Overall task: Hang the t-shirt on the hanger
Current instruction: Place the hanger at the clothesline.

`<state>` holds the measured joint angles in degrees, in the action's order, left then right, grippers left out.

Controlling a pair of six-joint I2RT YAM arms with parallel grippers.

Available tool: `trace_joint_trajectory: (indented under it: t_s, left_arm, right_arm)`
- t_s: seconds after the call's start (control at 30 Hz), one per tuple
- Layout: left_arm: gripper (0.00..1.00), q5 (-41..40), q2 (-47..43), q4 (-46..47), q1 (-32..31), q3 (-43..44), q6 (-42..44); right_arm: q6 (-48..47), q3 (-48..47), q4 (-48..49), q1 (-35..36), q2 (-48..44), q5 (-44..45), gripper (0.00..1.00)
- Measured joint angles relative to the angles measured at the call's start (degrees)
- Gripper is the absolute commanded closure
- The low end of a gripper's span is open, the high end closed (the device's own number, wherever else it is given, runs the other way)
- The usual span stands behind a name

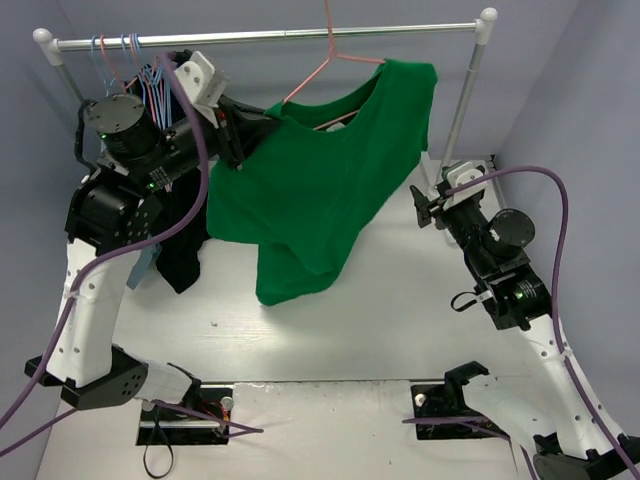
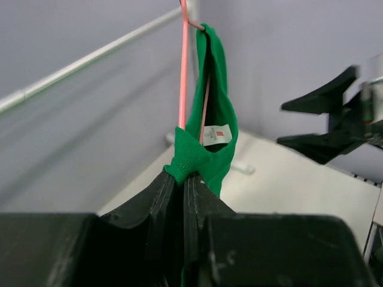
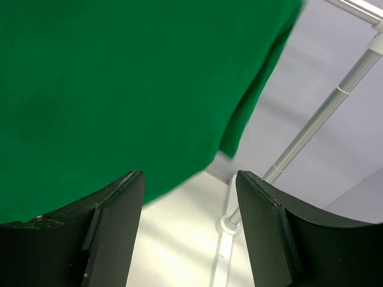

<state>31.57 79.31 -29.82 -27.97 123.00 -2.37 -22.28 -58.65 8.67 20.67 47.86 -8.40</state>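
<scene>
Currently: t-shirt (image 1: 310,200), hung on hanger (image 2: 183,72) at far rail (image 1: 250,38), collar clamped tight in left pincer (image 2: 181,182); right pincer (image 3: 188,209) agape, empty; advised: let go of collar.

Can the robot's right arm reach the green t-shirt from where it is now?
Probably yes. The right gripper is open, and the t-shirt hangs just ahead of it with nothing between them. The rack pole stands off to the side, out of the way.
</scene>
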Motion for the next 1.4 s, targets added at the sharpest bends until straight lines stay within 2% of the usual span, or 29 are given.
trace_joint_trajectory:
  t_s: [0.27, 0.6, 0.83, 1.07, 1.13, 1.17, 1.23, 1.27, 1.37, 1.4]
  left_arm:
    - [1.0, -15.04, 5.33, -8.9, 0.0, 2.8, 0.44]
    - [1.0, -32.5, 9.09, -8.63, 0.02, 3.15, 0.87]
    - [1.0, -39.08, 14.16, -6.54, 0.02, 3.91, 1.33]
    - [0.98, -41.44, 15.72, -4.63, 1.09, 0.74, 1.38]
    - [0.83, -41.79, 15.63, -3.98, 1.14, -0.52, 1.29]
    - [0.62, -41.88, 15.37, -3.41, 1.16, -1.53, 1.18]
    - [0.47, -42.01, 14.47, -2.73, 1.16, -3.72, 0.94]
    - [0.35, -42.14, 13.94, -2.69, 1.2, -4.7, 0.59]
    - [0.19, -42.6, 11.74, -3.52, 1.2, -6.27, 0.26]
    - [0.18, -42.8, 10.95, -4.13, 1.2, -6.34, 0.39]
  right_arm:
    - [1.22, 0.04, -0.35, 0.0, -1.75, 0.11, 0.37]
    - [1.95, 0.11, -1.29, 0.0, -3.17, 0.13, 0.37]
    - [1.99, 0.15, -2.49, 0.0, -3.21, 0.13, 0.37]
    - [2.97, 2.38, -3.54, 0.0, -4.48, 0.13, 0.37]
    - [3.23, 2.99, -4.09, -0.02, -4.96, 0.11, 0.37]
    - [3.43, 3.3, -4.35, 0.0, -5.22, 0.11, 0.37]
    - [3.91, 3.72, -5.05, -0.02, -5.81, 0.13, 0.36]
    - [4.17, 3.82, -5.55, 0.0, -6.1, 0.13, 0.35]
    - [4.96, 3.85, -7.13, 0.0, -6.69, 0.17, 0.29]
    - [5.2, 3.85, -7.41, -0.02, -6.84, 0.26, 0.28]
